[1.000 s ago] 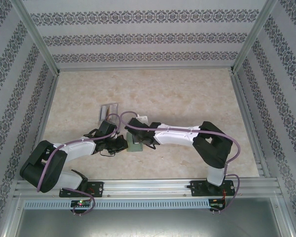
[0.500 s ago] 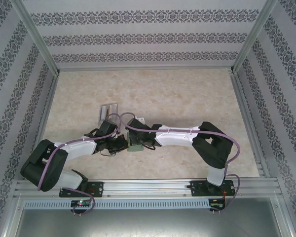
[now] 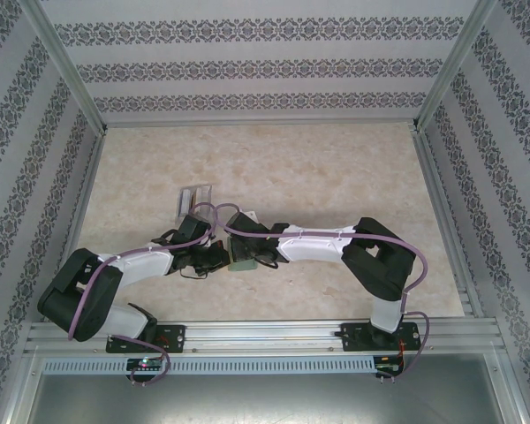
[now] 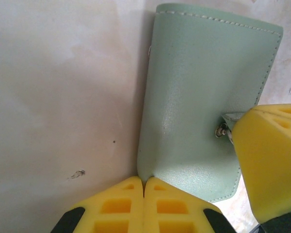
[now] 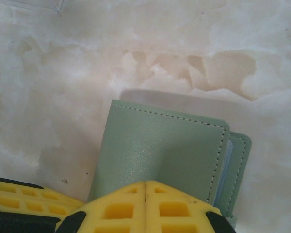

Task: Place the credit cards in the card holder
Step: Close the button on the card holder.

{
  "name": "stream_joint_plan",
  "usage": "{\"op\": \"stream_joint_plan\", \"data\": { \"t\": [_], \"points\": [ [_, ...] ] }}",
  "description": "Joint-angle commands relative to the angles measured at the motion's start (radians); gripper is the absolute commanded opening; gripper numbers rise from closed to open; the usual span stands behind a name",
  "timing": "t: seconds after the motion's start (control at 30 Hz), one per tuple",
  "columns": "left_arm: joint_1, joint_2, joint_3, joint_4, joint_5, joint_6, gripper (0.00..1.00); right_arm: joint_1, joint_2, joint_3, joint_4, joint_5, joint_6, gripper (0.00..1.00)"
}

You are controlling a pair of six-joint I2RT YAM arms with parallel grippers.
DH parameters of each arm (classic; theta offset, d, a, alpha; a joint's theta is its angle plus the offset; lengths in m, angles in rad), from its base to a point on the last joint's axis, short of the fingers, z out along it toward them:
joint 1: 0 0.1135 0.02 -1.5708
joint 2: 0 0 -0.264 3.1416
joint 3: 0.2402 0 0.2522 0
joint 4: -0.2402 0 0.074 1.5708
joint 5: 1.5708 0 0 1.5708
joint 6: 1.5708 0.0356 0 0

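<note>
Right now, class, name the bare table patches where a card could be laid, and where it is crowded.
Free: the wide far stretch of table between the clear stand and the back wall; the strip right of the right arm's elbow. Crowded: where the left pincer and right pincer meet at the card holder.

Three cameras on my rig: one wide overhead, two tight on the wrists.

My top camera sits above and behind the arm bases, looking down and forward across the whole table [image 3: 353, 168] to the far wall. The left wrist camera looks out over the left gripper [image 4: 144, 180], very near the sage-green card holder [image 4: 194, 97]. The right wrist camera looks over the right gripper [image 5: 145, 183], equally near, from another side. All three views share that card holder, which is small in the top view.
</note>
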Motion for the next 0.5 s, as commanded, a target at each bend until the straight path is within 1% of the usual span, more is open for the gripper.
{"op": "stream_joint_plan", "data": {
  "t": [0.0, 0.47],
  "points": [
    [-0.016, 0.031, -0.001, -0.054, -0.031, -0.006, 0.02, -0.002, -0.002, -0.021, 0.02, 0.015, -0.037, 0.0],
    [-0.015, 0.033, -0.003, -0.08, -0.067, -0.011, 0.0, 0.001, -0.035, -0.129, 0.114, -0.041, -0.123, 0.0]
  ]
}}
